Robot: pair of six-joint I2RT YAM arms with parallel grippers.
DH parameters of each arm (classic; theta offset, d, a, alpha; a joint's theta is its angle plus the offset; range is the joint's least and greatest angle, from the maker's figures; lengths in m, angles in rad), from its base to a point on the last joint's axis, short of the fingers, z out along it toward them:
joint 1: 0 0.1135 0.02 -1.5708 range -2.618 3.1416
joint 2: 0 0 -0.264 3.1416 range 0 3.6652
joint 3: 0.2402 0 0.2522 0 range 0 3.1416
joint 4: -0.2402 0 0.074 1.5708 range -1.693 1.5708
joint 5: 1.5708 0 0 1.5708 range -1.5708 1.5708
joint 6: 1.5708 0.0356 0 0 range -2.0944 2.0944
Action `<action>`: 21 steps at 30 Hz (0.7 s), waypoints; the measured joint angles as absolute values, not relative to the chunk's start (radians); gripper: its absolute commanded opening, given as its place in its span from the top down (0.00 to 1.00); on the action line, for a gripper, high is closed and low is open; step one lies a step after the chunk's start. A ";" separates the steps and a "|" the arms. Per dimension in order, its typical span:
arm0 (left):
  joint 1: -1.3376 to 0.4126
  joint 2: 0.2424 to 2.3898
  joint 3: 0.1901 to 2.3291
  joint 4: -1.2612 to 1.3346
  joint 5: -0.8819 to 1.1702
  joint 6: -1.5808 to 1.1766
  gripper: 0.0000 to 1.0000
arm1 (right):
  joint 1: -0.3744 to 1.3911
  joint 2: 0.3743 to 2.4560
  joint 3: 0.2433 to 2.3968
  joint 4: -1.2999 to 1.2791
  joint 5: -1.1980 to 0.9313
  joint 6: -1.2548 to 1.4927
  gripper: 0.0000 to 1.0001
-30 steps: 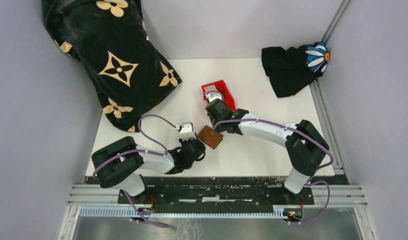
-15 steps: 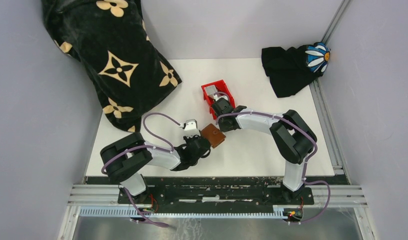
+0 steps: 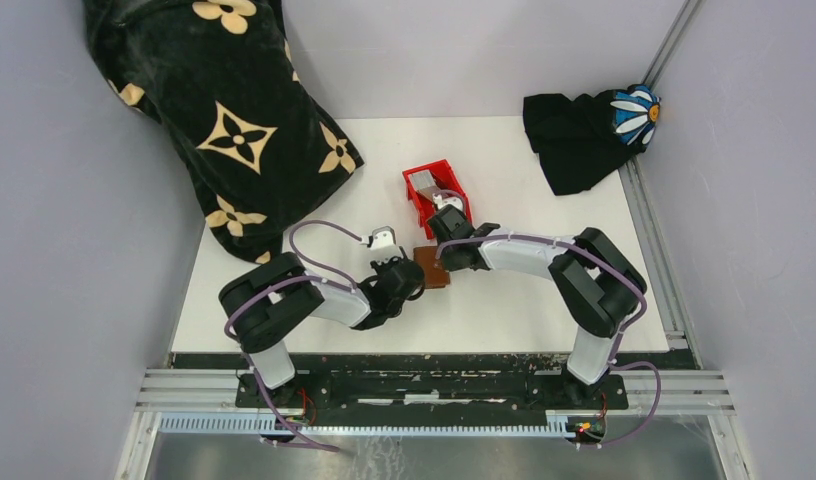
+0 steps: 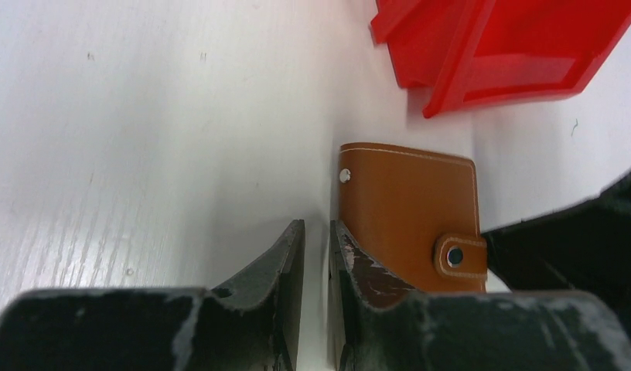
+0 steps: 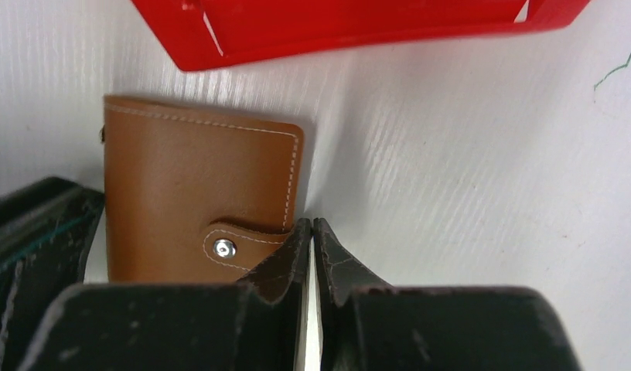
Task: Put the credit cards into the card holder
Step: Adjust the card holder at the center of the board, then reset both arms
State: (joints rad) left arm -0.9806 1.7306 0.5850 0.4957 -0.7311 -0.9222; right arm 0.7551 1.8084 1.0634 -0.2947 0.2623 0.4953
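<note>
1. The card holder (image 3: 434,272) lies flat on the table (image 3: 524,300), just on the near side of the red bin (image 3: 414,195). Its snap tab (image 5: 237,243) is still done up.
2. A second ago the holder lay a little farther from the bin and was turned corner-on. Now it sits closer to the bin and straighter.
3. The right gripper (image 5: 312,232) was spread a second ago. Now it is pressed together, right at the end of the tab. We cannot tell if it pinches the tab.
4. The left gripper (image 4: 318,232) has come in toward the bin. It rests at the holder's other edge, almost pressed together, and we see nothing in the thin slit.
5. The credit cards (image 3: 426,181) show as something grey inside the bin. None is in the holder yet.
6. We think both grippers are getting ready to open the holder. That has to come first, so the job has hardly begun.
</note>
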 measured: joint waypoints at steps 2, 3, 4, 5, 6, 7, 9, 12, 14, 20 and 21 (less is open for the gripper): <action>-0.971 1.743 0.597 0.501 -0.730 -0.921 0.73 | 0.764 1.798 1.050 -0.293 0.271 0.504 0.90; -0.970 1.748 0.601 0.504 -0.730 -0.920 0.73 | 0.770 1.792 1.042 -0.293 0.276 0.509 0.90; -0.968 1.749 0.602 0.505 -0.730 -0.918 0.73 | 0.778 1.784 1.033 -0.293 0.281 0.516 0.89; -0.967 1.750 0.603 0.505 -0.730 -0.913 0.73 | 0.780 1.783 1.031 -0.293 0.283 0.517 0.88; -0.967 1.750 0.604 0.505 -0.730 -0.912 0.72 | 0.783 1.781 1.027 -0.293 0.288 0.521 0.86; -0.966 1.750 0.604 0.505 -0.729 -0.911 0.72 | 0.786 1.779 1.024 -0.292 0.294 0.524 0.84; -0.966 1.750 0.604 0.505 -0.728 -0.911 0.70 | 0.788 1.773 1.018 -0.292 0.301 0.530 0.78; -0.966 1.746 0.604 0.503 -0.728 -0.909 0.65 | 0.791 1.760 1.008 -0.303 0.328 0.532 0.71; -0.966 1.735 0.604 0.490 -0.724 -0.902 0.61 | 0.791 1.741 1.000 -0.326 0.356 0.523 0.68; -0.966 1.643 0.603 0.330 -0.744 -0.863 0.39 | 0.786 1.600 0.985 -0.355 0.456 0.463 0.63; -0.966 1.612 0.603 0.297 -0.759 -0.848 0.35 | 0.784 1.567 0.985 -0.353 0.471 0.450 0.63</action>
State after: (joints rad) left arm -0.9661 1.6115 0.6025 0.2974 -0.7589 -0.8482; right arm 0.7841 1.5669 0.9848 -0.3531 0.4706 0.4496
